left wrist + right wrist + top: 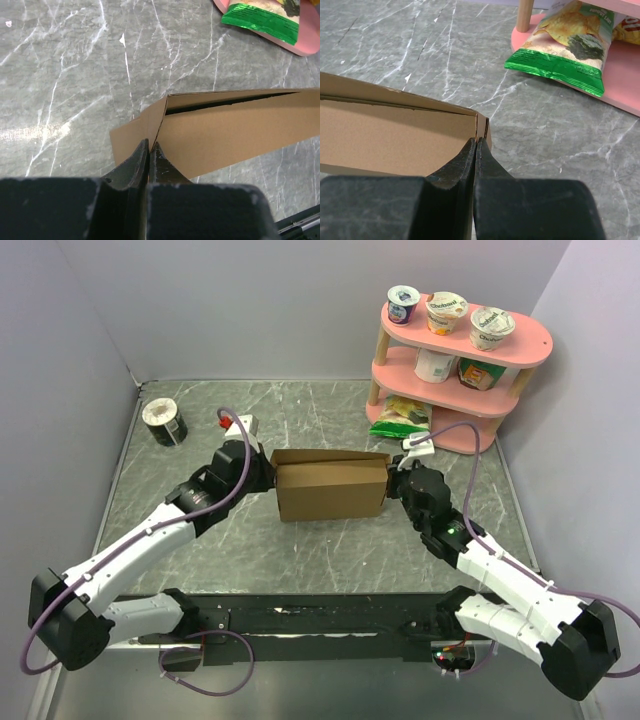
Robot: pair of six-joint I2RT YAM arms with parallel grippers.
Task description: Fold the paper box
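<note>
The paper box [330, 490] stands in the middle of the table [330, 565], already a shallow walled shape; its top seems not yet tucked shut. The left gripper [150, 144] and right gripper [476, 141] each pinch an end wall's edge. Room lies toward the near edge; the pink shelf [455, 390] crowds the far right corner.

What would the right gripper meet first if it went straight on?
The paper box: the right gripper is shut on its end flap. Beyond that, bare table, though depth is unclear.
</note>
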